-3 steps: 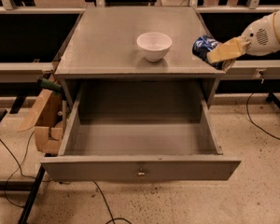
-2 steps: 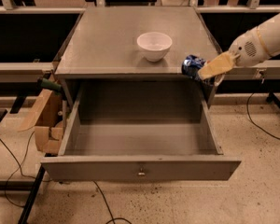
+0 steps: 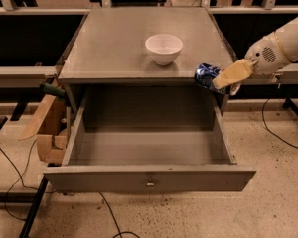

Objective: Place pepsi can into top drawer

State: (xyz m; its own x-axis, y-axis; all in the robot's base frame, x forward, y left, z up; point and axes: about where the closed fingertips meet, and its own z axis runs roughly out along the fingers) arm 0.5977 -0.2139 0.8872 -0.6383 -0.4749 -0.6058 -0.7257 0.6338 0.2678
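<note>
The pepsi can (image 3: 205, 76) is blue with white markings and lies on its side in my gripper (image 3: 219, 79). The gripper is shut on the can and holds it in the air at the front right corner of the cabinet, just above the right wall of the top drawer. My white arm reaches in from the right. The top drawer (image 3: 149, 178) is pulled wide open below the cabinet top. Its grey inside is bare and its flat front panel has a small metal pull at centre.
A white bowl (image 3: 164, 48) stands on the grey cabinet top (image 3: 114, 43). A torn cardboard box (image 3: 47, 133) sits on the floor left of the drawer. Cables run over the speckled floor at left, right and front. Dark shelving flanks the cabinet.
My gripper has carried the can left and down, from over the right edge of the cabinet top to the front right corner above the open drawer.
</note>
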